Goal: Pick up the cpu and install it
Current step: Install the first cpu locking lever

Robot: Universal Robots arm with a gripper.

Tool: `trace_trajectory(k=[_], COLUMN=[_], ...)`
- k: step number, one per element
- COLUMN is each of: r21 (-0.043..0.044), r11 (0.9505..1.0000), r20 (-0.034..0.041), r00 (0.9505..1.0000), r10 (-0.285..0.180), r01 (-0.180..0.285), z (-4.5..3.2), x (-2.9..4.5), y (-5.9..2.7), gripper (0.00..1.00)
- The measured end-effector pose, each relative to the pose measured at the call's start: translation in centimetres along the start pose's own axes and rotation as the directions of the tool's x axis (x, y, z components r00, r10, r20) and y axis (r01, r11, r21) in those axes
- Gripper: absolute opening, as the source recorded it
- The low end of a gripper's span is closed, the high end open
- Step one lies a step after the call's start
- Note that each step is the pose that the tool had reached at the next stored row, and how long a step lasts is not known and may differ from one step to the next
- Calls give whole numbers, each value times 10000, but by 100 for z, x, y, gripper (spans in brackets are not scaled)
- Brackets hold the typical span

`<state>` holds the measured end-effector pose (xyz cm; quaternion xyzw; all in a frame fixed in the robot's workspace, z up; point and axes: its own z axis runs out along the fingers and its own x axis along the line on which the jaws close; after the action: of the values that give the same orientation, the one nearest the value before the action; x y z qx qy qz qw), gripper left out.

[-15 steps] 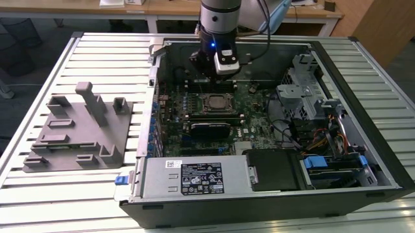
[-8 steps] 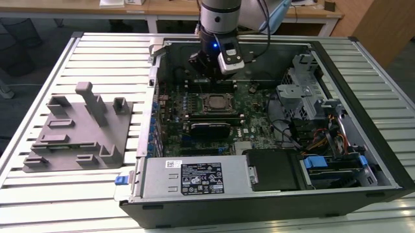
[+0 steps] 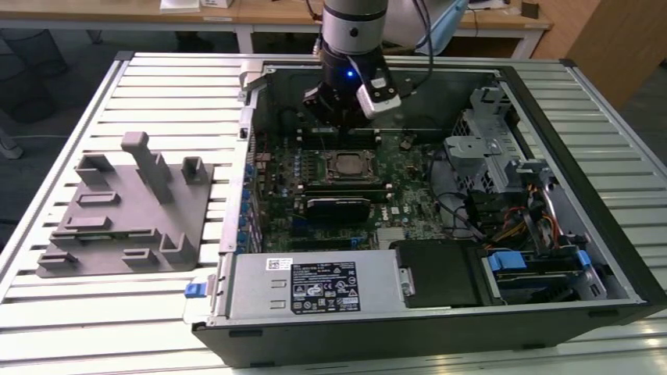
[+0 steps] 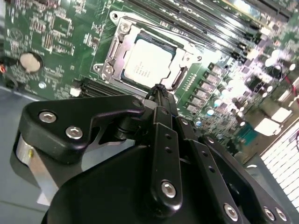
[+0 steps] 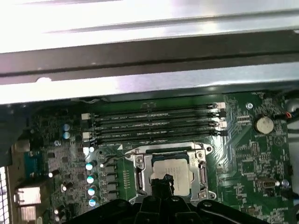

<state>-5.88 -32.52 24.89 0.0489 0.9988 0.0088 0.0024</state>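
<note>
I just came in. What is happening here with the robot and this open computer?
A robot arm reaches down into the open computer case. Its gripper is shut and holds nothing. In both wrist views its tip is right at the cpu, which lies flat in the socket frame on the green motherboard. Whether the tip touches the chip cannot be told. The grey tray stands beside the case, at the exterior view's left.
</note>
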Motion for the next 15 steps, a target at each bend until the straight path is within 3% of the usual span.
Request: trace_trajectory(k=[5, 11, 15], r21=[-6, -3, -7], r11=[9970, 9967, 9967], r20=[-12, -14, -13], r00=[9970, 9967, 9967], r10=[-778, -816, -813], r01=[778, 816, 813], z=[4, 2, 3], x=[14, 188, 256], y=[-2, -18, -25], gripper=[11, 11, 11])
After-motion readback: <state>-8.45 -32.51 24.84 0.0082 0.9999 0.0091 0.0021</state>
